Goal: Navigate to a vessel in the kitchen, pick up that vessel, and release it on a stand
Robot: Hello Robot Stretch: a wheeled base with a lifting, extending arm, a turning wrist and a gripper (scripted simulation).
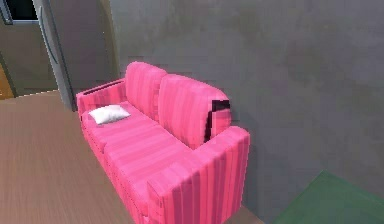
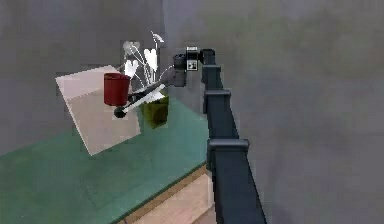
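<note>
At the far end of the fingers (image 2: 141, 99), a red cup (image 2: 117, 88)

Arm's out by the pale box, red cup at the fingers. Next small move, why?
Probably lower the arm a little: the cup is at the gripper, in front of the box near its top. I cannot tell whether it is held or already resting there.

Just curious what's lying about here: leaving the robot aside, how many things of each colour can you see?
Pink: 1, sofa
White: 1, pillow
Red: 1, cup
Olive: 1, vase
Beige: 1, box
Green: 1, table
Total: 6
</note>
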